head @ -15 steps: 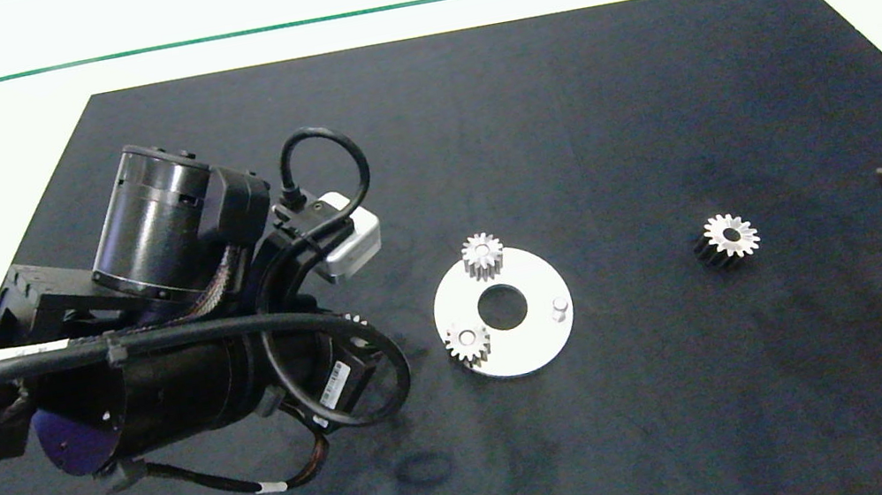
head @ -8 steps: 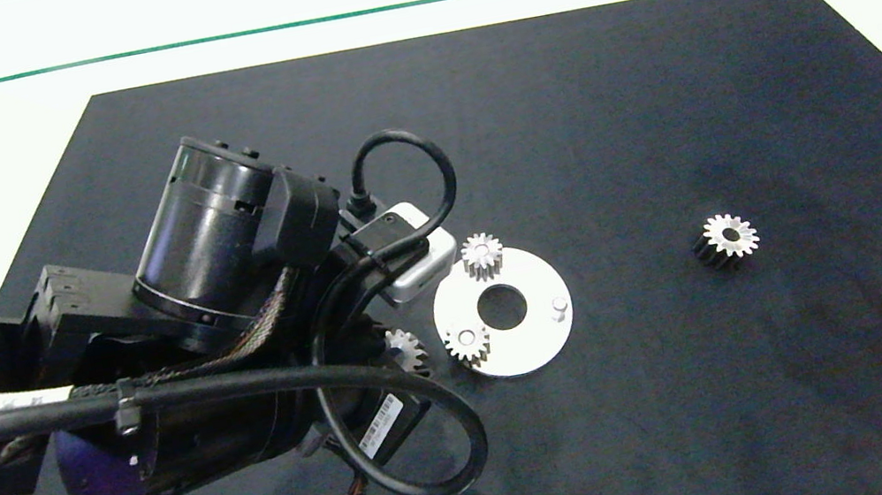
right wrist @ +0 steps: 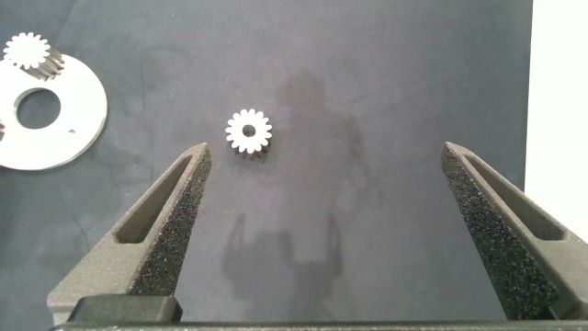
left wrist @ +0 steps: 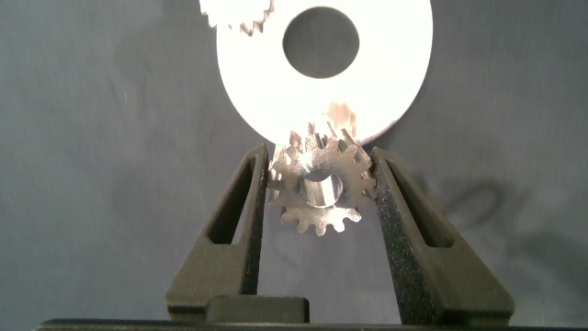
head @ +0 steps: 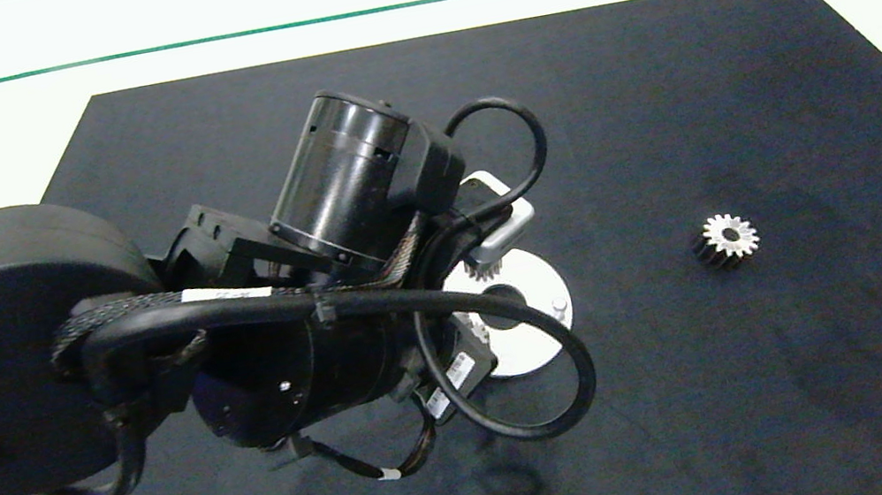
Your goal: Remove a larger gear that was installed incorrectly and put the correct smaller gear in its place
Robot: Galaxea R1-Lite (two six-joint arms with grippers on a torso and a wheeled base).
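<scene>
The smaller gear (left wrist: 320, 188) sat clamped flat between the two foam pads of the left gripper (left wrist: 320, 198), its bore facing the wrist camera and its teeth biting into the pads on either side. Just ahead of the fingertips lay the round plate (left wrist: 404, 55), its rim partly behind the gear's far teeth, with the big centre hole (left wrist: 321, 42) further out and another small gear (left wrist: 234, 13) mounted at the plate's left edge. From above, the left arm covered much of the plate; only the bare peg (head: 560, 305) on its free side showed, so that peg looked like the target.

The main risk was misalignment: the bore was small, and if it came down off the peg's axis the gear would land tilted or ride on the peg's top, and a release then would let it slide onto the mat (head: 652, 114). A second risk was teeth clashing with a neighbouring gear instead of meshing, which could jam the descent or nudge the loose plate sideways. The grip covered only a few teeth, so a knock could twist the gear in the pads.

The larger gear (head: 725, 239) lay well away on the mat, below and ahead of the right gripper (right wrist: 326, 184), which hung wide open and empty.
</scene>
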